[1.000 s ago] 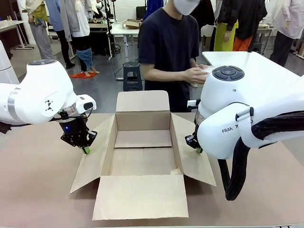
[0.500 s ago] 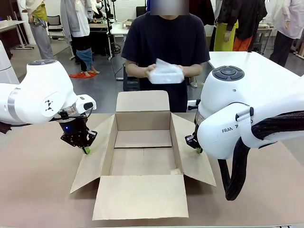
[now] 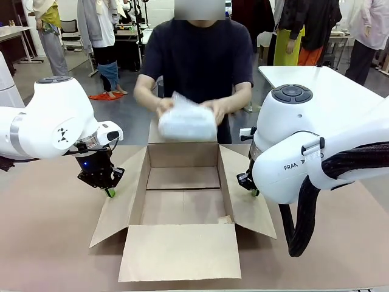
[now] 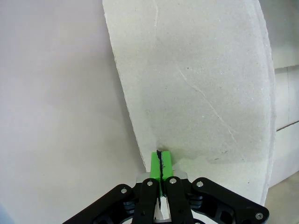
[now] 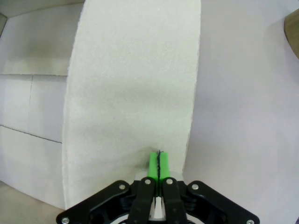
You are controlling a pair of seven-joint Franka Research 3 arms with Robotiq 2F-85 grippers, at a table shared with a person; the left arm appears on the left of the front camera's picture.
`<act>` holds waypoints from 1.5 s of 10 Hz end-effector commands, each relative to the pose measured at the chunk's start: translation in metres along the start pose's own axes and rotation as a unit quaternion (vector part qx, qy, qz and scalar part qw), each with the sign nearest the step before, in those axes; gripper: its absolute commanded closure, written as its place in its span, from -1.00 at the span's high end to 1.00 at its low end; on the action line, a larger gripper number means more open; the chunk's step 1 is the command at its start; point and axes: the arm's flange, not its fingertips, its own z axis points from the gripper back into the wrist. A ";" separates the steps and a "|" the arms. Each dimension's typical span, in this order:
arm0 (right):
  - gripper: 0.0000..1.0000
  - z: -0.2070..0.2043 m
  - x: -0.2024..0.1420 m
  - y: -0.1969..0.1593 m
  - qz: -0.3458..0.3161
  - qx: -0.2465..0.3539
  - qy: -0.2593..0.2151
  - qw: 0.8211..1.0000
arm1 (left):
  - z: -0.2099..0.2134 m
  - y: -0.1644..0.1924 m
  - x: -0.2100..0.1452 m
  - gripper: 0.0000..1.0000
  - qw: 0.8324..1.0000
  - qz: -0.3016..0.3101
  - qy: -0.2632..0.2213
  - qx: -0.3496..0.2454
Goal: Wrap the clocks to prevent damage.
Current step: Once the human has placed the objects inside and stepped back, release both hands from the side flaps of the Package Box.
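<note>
**Open box on the table, wrapped bundle held above its far side**

Brown paper-coloured table (image 3: 48, 243) surface runs across the near half of the front view, with a workshop floor, other tables and standing people beyond it.

At the left, the white left arm reaches in, and its black left end effector (image 3: 110, 192) with green pads points down onto the left flap (image 3: 118, 210) of the open brown cardboard box (image 3: 182, 154). In the left wrist view this left end effector (image 4: 161, 157) is clenched, the two pads pressed flat together with nothing between them. Their tip is set against the pale flap (image 4: 201, 93), close to its edge beside the bare table (image 4: 56, 102).

The box sits in the middle of the table with all four flaps folded outward. The front flap (image 3: 179, 258) lies flat toward the camera.

Behind the box stands a person in a dark T-shirt (image 3: 194, 61), holding a white, soft-wrapped bundle (image 3: 187, 123) with a hand on each side of it (image 3: 163, 106) (image 3: 217, 111). The bundle is in the air just above the box's rear flap. What it contains cannot be told.

At the right, the right end effector (image 3: 254, 192) comes down onto the box's right flap (image 3: 250, 213), largely hidden behind the white right arm. In the right wrist view the right end effector (image 5: 159, 161) is likewise clenched on nothing, with its tip against the flap (image 5: 135, 84).
</note>
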 end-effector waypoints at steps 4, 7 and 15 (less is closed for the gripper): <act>-0.98 -0.002 0.000 0.000 0.000 -0.001 0.001 1.000 | 0.003 0.000 -0.001 -0.99 1.000 0.002 -0.002 0.000; -0.98 -0.002 0.000 0.000 0.000 -0.001 0.001 1.000 | 0.003 0.000 -0.001 -0.99 1.000 0.002 -0.002 0.000; -0.98 -0.002 0.000 0.000 0.000 -0.001 0.001 1.000 | 0.003 0.000 -0.001 -0.99 1.000 0.002 -0.002 0.000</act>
